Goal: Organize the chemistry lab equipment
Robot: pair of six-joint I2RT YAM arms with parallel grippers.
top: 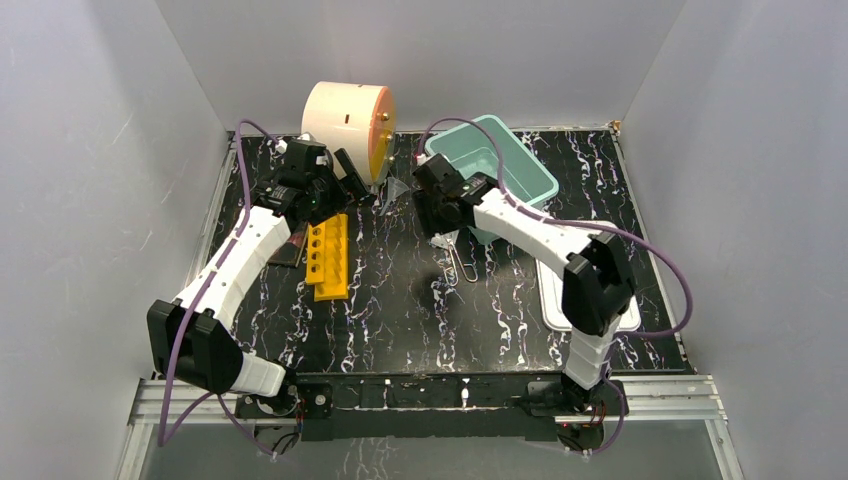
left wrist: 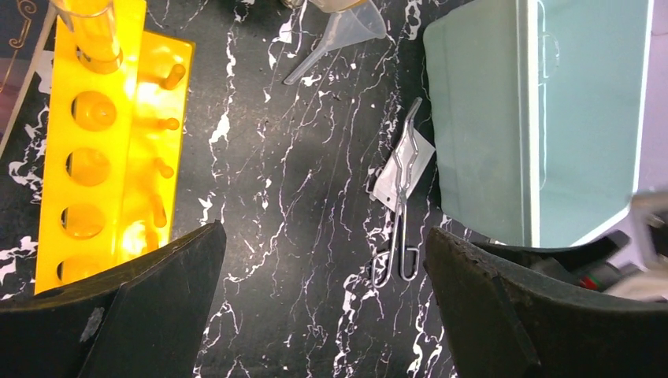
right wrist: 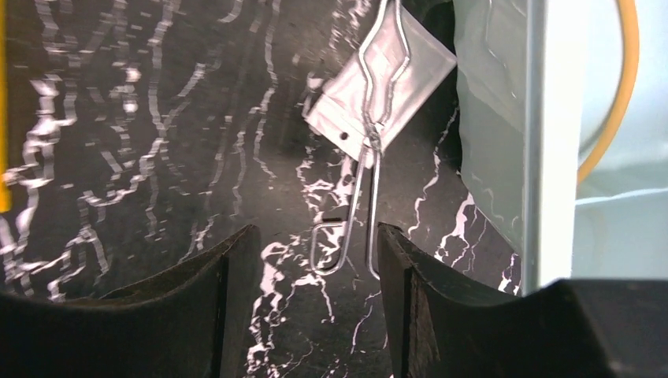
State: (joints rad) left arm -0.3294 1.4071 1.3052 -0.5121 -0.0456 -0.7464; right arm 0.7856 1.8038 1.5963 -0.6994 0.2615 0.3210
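The yellow tube rack (top: 328, 258) (left wrist: 102, 142) lies on the black marble table with one clear tube (left wrist: 90, 31) in its end hole. A clear funnel (left wrist: 343, 31) rests on its side near the drum. Wire tongs (top: 462, 265) (left wrist: 402, 205) (right wrist: 366, 189) lie across a small clear packet (right wrist: 378, 87) beside the teal bin. My left gripper (top: 350, 178) (left wrist: 327, 299) hovers wide open and empty between rack and tongs. My right gripper (top: 440, 212) (right wrist: 315, 260) is open just above the tongs' handle loops, holding nothing. A tan loop (right wrist: 622, 94) lies inside the bin.
The cream drum with orange face (top: 348, 125) stands at the back, close behind my left gripper. The teal bin (top: 520, 165) (left wrist: 512, 118) (right wrist: 496, 134) sits at the back right, and a white tray (top: 560, 300) lies on the right. A dark card (top: 290, 250) rests left of the rack.
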